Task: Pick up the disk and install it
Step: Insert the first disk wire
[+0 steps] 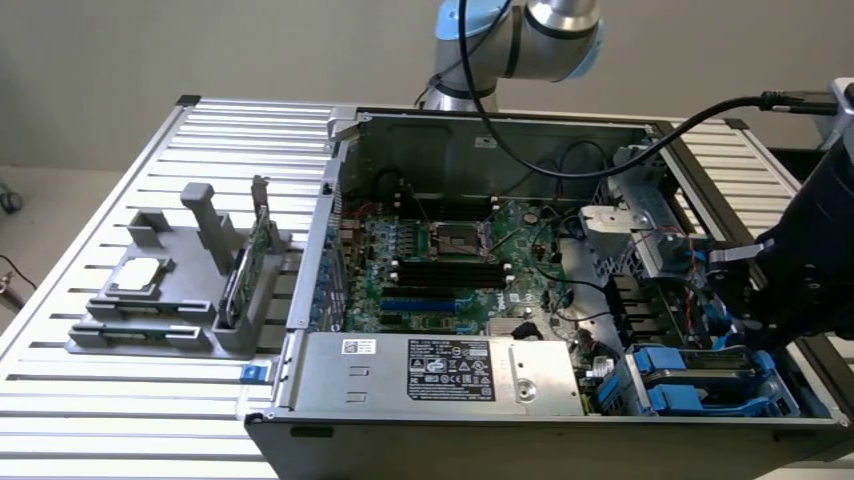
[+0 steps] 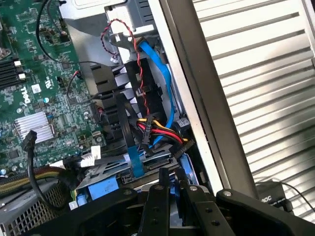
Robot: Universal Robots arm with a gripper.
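Disk (image 2: 174, 202) within nearly closed gripper (image 2: 174, 189)

hand (image 2: 172, 194) | clamped on disk (image 2: 173, 179) blue frame | near red-yellow cables (image 2: 158, 130)

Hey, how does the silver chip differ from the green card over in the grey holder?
The silver chip lies flat; the green card stands on edge. The chip is square; the card is long and thin. Both sit in the grey holder.
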